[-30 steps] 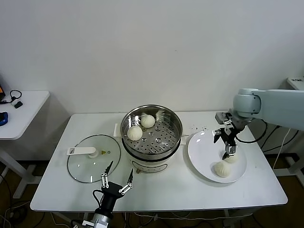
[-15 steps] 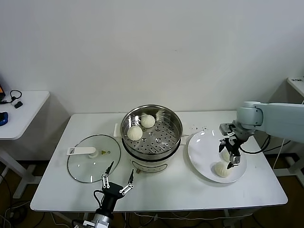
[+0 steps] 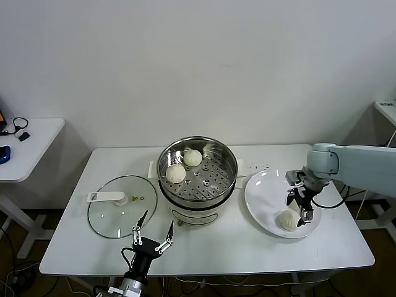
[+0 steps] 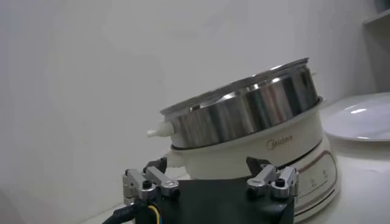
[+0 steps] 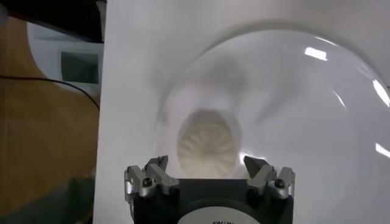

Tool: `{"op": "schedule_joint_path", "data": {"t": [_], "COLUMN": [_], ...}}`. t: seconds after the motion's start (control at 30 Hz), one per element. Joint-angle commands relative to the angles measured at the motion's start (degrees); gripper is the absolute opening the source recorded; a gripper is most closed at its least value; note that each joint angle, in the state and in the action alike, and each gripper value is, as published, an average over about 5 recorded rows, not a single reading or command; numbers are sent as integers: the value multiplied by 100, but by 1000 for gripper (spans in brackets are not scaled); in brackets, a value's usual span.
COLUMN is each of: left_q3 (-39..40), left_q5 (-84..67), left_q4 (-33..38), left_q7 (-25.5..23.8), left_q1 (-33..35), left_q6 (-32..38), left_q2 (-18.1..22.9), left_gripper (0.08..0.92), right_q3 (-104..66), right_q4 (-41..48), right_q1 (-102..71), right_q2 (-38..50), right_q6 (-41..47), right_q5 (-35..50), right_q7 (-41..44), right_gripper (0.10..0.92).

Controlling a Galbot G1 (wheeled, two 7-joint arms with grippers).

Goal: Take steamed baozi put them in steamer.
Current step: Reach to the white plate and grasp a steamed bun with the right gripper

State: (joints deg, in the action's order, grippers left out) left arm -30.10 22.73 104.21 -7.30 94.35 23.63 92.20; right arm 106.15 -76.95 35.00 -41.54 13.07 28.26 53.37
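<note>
My right gripper (image 3: 301,206) hangs over the white plate (image 3: 260,192), fingers spread apart and holding nothing; through its wrist camera the two fingertips (image 5: 152,176) stand either side of a pleated baozi (image 5: 208,145) that lies directly beyond them, centred in the gap but, as far as I can judge, not yet touched. In the head view that bun (image 3: 287,219) sits on the plate's near right portion, just below the gripper; a second bun seems to lie behind the fingers, though I cannot tell for certain. The bun is round, so it offers no long axis to align with; the coming move, I judge, turns only on descending straight onto it. Two baozi (image 3: 176,173) already rest on the perforated tray of the steamer (image 3: 213,162), which stands to the plate's left. My left gripper (image 3: 152,238), open, waits at the table's front edge near the glass lid (image 3: 105,216), well apart from the plate; the right arm is plainly nearer.
</note>
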Motion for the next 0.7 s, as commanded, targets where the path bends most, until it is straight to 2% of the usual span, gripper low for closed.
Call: {"op": "schedule_joint_path", "data": {"t": [0.03,0.5,0.7], "left_q3": [-18,-36,-30], "left_q5": [-12,-1,2], "left_q4": [-17,-49,-41], "left_q7": [-7,-8,-12], "left_q1": [-13,-50,-47], "left_q6": [-10,-17,-8], "left_q2": [266,278,280], "left_gripper": [823,823,823], "right_q3": [-206,-282,-285], "right_q4": [216,354,361], "right_q1": [-469,-550,-512], "right_q2": [-48,-112,-120], "right_q6": [3,-7,-18], "right_q5": [-106,-150,-152], "right_q7": [-40,-38,-45], "right_gripper": [823,817,680]}}
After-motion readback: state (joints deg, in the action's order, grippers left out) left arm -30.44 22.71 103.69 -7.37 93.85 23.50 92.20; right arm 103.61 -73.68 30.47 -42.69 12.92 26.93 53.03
